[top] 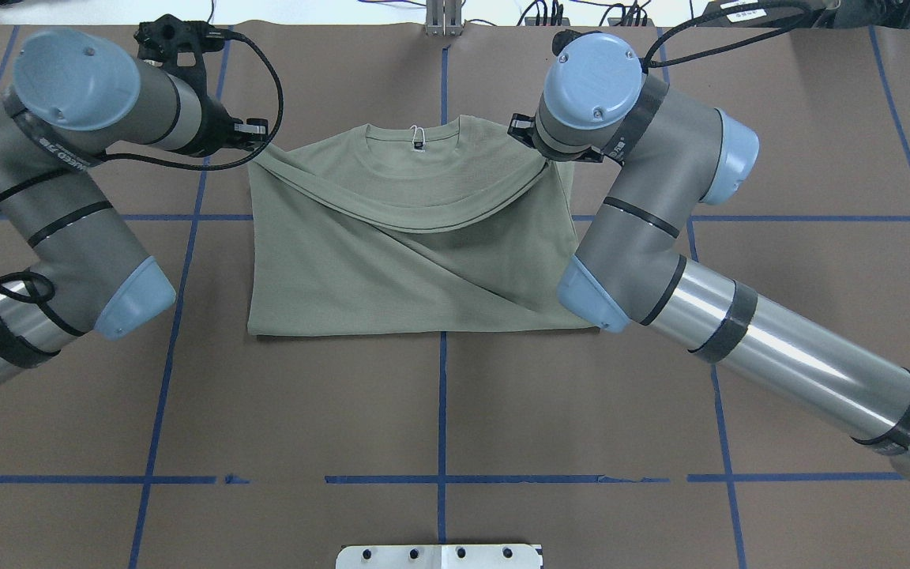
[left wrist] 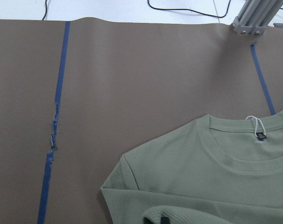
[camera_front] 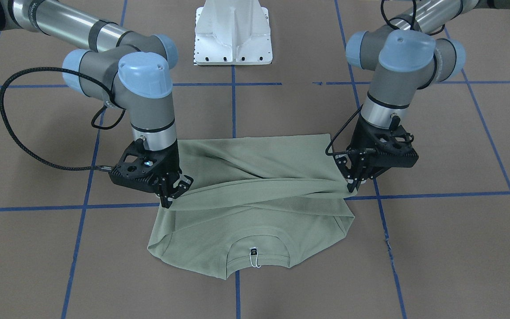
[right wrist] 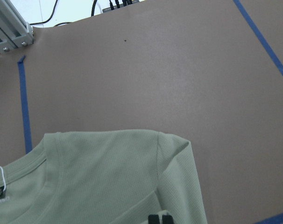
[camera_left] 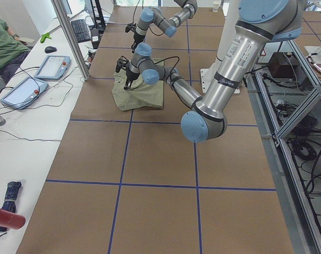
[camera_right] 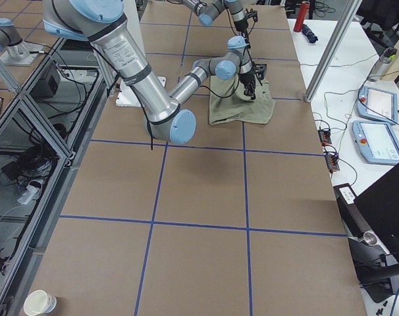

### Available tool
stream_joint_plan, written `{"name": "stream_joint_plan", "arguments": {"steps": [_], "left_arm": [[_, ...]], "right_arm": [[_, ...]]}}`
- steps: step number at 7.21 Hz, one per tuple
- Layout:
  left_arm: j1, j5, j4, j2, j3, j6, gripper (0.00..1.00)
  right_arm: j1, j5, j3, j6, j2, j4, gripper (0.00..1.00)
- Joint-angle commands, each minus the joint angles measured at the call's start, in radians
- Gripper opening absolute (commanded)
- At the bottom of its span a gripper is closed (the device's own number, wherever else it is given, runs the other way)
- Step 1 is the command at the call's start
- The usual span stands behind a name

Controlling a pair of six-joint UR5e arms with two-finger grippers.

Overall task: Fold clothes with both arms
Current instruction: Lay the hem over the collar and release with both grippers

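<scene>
A pale green shirt (top: 392,269) is shown lying on the brown table (top: 439,419) between the two arms, with its collar (top: 415,158) turned to the far side, away from the robot. At the left, one end of a raised band of cloth is pinched in the left gripper (camera_front: 353,186), whose fingers are closed on the fabric beside the shirt's left shoulder. From there the band is held up off the shirt and sags across the chest, just short of the collar, where the black tag (top: 417,142) with its white loop is left uncovered. At the right, the band's other end is clamped in the right gripper (camera_front: 171,197), its fingers pressed together on the cloth. The edge nearest the robot is laid as a straight fold across a blue tape line (top: 441,379).
</scene>
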Motion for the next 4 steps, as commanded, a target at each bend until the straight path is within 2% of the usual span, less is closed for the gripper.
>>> {"name": "stream_joint_plan", "arguments": {"steps": [1, 3, 4], "left_arm": [[-0.003, 0.037, -0.028, -0.057, 0.108, 0.012, 0.0], [-0.015, 0.044, -0.029, -0.068, 0.154, 0.012, 0.0], [-0.012, 0.07, -0.032, -0.097, 0.212, 0.014, 0.0]], "right_arm": [[0.049, 0.016, -0.073, -0.058, 0.017, 0.029, 0.0], [0.08, 0.048, -0.119, -0.098, 0.034, 0.029, 0.0], [0.08, 0.048, -0.179, -0.1, 0.06, 0.034, 0.0]]}}
